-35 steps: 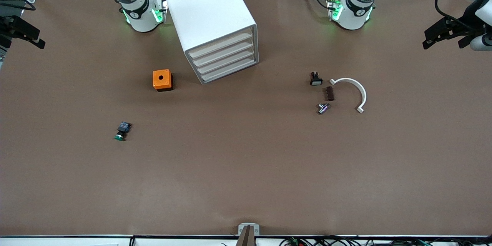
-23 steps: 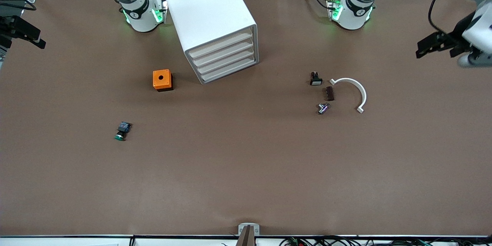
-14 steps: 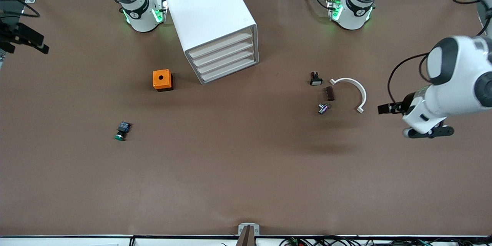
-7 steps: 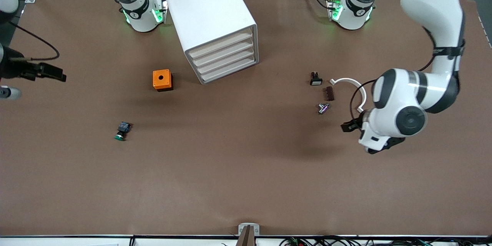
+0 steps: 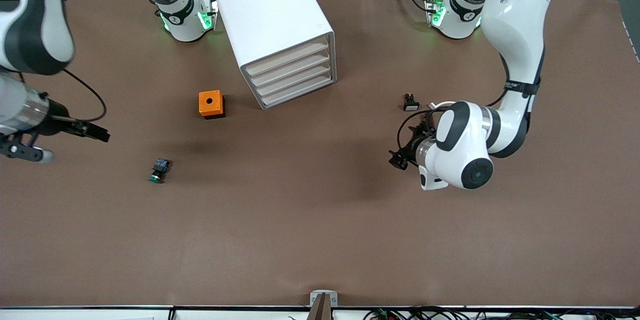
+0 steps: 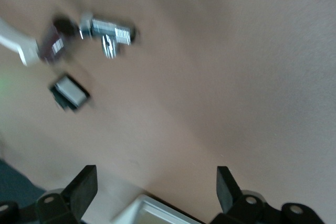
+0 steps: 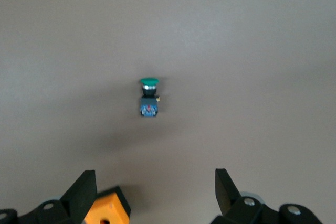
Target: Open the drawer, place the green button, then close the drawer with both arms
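Drawer (image 5: 299,93), lowest of four in the cabinet (image 5: 272,25), sits shut, and the button (image 5: 158,170) lies nearer the camera toward the right arm's end of the counter (image 5: 300,220); both wide-fingered, empty, the right gripper (image 5: 95,132) over bare counter beside the button could knock it rolling, while the left gripper (image 5: 397,160) might snag the metal fitting (image 6: 107,32).

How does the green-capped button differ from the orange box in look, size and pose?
The green-capped button is much smaller than the orange box. The button has a round green cap on a black-blue body; the box is a plain orange block with a hole in its top. The button lies on its side, while the box stands upright. The button is nearer to the front camera. Both rest on the table untouched.
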`<state>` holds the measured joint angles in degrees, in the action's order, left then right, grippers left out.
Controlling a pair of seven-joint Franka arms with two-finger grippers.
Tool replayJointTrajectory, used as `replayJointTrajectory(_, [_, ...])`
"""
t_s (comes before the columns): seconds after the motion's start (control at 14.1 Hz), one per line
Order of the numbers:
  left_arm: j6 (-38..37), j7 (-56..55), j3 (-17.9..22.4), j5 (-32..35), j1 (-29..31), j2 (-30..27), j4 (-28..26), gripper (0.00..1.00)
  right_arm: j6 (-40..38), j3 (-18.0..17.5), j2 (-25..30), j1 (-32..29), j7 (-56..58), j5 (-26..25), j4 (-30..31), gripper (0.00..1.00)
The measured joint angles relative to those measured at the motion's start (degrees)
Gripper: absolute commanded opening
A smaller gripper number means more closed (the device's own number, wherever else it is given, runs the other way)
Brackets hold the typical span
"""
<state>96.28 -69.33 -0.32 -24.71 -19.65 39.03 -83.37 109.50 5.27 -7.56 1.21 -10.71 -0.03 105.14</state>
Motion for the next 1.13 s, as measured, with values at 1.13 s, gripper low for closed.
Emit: replayJointTrajectory(1.13, [-9.8,-47.8,-0.9,-28.8,-10.1,13.0,4.2,1.0,41.0,-0.1,-19.0,1.6,-3.3,0.1,16.7,1.0])
